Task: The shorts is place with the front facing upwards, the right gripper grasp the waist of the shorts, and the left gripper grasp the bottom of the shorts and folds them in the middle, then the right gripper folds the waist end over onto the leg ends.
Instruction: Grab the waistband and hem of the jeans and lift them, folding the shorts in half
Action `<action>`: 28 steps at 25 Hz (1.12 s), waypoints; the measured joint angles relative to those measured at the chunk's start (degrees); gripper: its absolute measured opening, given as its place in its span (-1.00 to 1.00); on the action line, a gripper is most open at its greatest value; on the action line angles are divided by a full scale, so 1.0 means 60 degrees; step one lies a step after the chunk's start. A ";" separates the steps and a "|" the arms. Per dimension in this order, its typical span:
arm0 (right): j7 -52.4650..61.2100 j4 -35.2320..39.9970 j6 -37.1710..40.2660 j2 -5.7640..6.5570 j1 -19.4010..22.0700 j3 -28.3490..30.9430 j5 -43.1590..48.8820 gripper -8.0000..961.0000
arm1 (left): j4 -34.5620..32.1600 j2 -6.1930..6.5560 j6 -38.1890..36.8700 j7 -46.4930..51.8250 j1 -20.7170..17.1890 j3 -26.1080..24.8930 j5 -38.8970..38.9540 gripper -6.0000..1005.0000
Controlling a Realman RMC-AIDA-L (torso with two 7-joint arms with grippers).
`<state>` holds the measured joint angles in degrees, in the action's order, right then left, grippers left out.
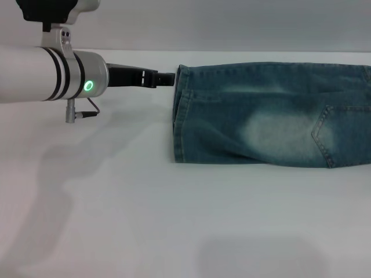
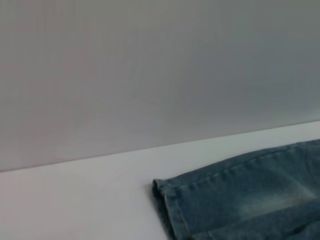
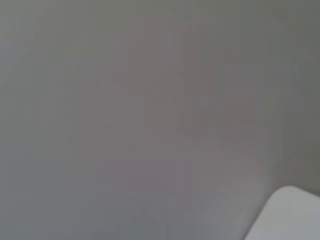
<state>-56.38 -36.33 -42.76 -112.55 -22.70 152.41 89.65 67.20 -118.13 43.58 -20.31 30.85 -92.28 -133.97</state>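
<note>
Head view: left hand (image 1: 168, 79), grip state unclear, just beside the shorts' (image 1: 272, 116) leg ends (image 1: 178, 113) on bare table (image 1: 174, 220).

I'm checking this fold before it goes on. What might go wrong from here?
The left gripper sits at the far corner of the leg hems, so it may catch only that corner or one layer, and the shorts would drag unevenly. The shorts run off the head view's right edge and the right gripper is not in view, so nothing shows the waist end being held.
</note>
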 joint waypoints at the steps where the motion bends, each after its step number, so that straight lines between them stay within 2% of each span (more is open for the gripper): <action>1: -0.0028 -0.0219 -0.0129 -0.0116 0.0130 -0.0075 0.0004 0.35 | -0.0001 -0.0001 -0.0035 -0.0049 0.0000 0.0009 0.0084 0.71; 5: 0.0047 -0.1296 -0.0701 -0.0784 0.0908 -0.0507 0.0025 0.35 | -0.0063 0.0000 -0.0124 -0.0203 -0.0011 -0.0008 0.0341 0.71; 8: 0.0261 -0.1969 -0.1002 -0.1016 0.1413 -0.1162 0.0135 0.35 | -0.0104 0.0000 -0.0162 -0.0218 0.0006 -0.0009 0.0349 0.71; 11: 0.0375 -0.2288 -0.0988 -0.1004 0.1611 -0.1682 0.0504 0.35 | -0.0253 0.0001 -0.0374 -0.0236 0.0103 -0.0015 0.0352 0.71; 18: 0.0263 -0.3323 -0.0916 -0.0975 0.1447 -0.1738 0.1761 0.35 | -0.0385 -0.0016 -0.0902 -0.0245 0.0128 0.0185 0.0379 0.71; 21: 0.0257 -0.3820 -0.0633 -0.0926 0.1188 -0.1743 0.2662 0.35 | -0.0401 -0.0014 -0.1246 -0.0247 0.0040 0.0454 0.0438 0.71; 28: 0.1040 -0.4825 -0.0075 -0.0970 0.0100 -0.1760 0.6169 0.34 | -0.0458 -0.0020 -0.1654 -0.0249 -0.0083 0.0745 0.0660 0.71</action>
<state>-50.14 -65.28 -43.21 -118.37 -22.10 141.85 126.66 64.45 -118.25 33.66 -21.80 30.35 -87.81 -130.01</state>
